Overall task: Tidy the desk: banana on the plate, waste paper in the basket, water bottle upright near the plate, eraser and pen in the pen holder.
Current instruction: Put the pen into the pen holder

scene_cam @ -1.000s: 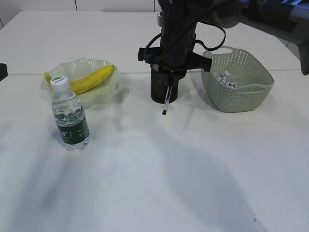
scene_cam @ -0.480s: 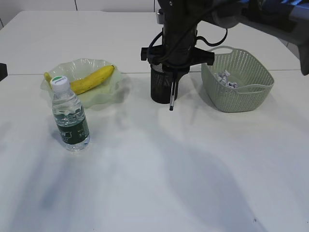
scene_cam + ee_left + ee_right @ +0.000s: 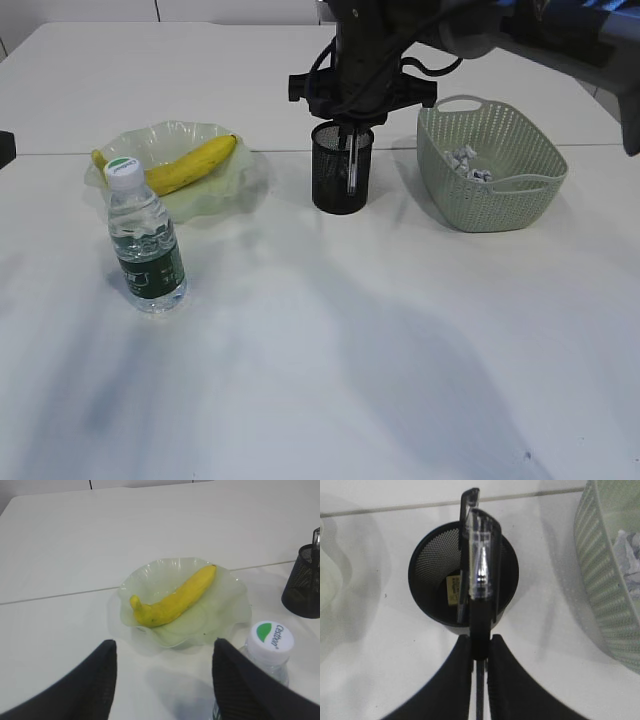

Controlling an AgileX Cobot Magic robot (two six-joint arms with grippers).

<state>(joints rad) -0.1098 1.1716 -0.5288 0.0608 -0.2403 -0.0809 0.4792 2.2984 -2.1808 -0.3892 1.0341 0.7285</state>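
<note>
My right gripper [image 3: 350, 122] [image 3: 480, 645] is shut on the pen [image 3: 351, 165] [image 3: 480, 565], holding it upright in front of the black mesh pen holder [image 3: 342, 170] [image 3: 427, 570]. The pen's lower end hangs outside the cup. The eraser [image 3: 452, 591] lies on the holder's bottom. The banana [image 3: 190, 165] [image 3: 175, 600] rests on the pale green plate [image 3: 160, 130] [image 3: 235, 610]. The water bottle [image 3: 148, 250] [image 3: 271, 636] stands upright in front of the plate. Waste paper [image 3: 468, 165] lies in the green basket [image 3: 500, 200] [image 3: 610, 605]. My left gripper [image 3: 162, 650] hangs open and empty, short of the plate.
The basket stands just right of the pen holder, and the plate just left of it. A seam runs across the white table [image 3: 320, 350] behind the plate. The right arm's cables hang above the holder.
My right gripper has lifted the pen and carried it back. It hung in front of the holder before and still hangs there, higher, with its tip outside the cup. The left gripper is unchanged.
</note>
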